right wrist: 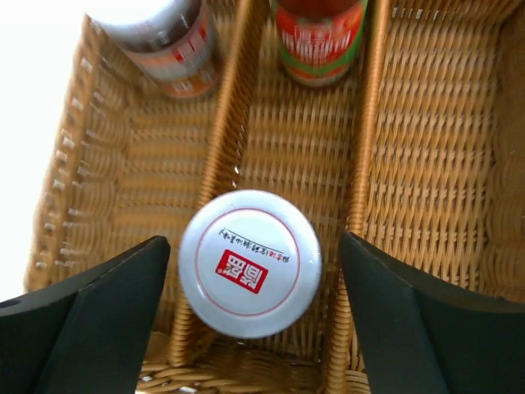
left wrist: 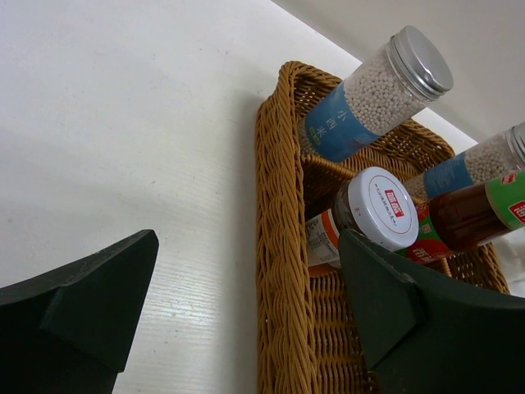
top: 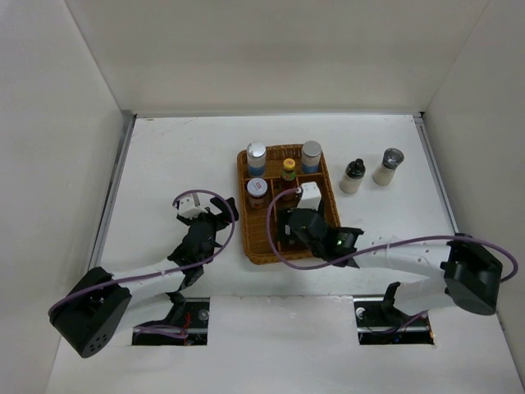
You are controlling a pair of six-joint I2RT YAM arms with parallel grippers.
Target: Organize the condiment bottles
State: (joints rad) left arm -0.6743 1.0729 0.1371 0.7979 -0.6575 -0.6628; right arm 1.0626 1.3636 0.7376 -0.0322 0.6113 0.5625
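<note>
The right claw (right wrist: 254, 246) hangs over the near end of the wicker tray (top: 256, 246). Its fingers are spread wide on either side of a white-lidded jar (right wrist: 249, 263) with a red mark on top. A clear gap shows between the lid and each finger, so nothing is pinched. That jar stands in the tray's middle lane, though its base is hidden under its own lid, so I cannot tell whether it rests on the wicker floor. Farther along the same lane stands the yellow-capped sauce bottle (top: 289, 168). The left lane holds a second red-marked jar (top: 257, 190) and, beyond it at the far end, the left blue-banded jar (top: 257, 153). The right blue-banded jar (top: 311, 153) stands at the far end of the right lane. Out on the bench (top: 180, 156), the black-capped bottle (top: 353, 175) stands upright just beside the tray's right rim. The grey-capped bottle (top: 389, 167) stands near it, on the side away from the tray. The left claw (left wrist: 246, 254) sits low over bare bench just left of the tray's rim, fingers spread and holding nothing.
</note>
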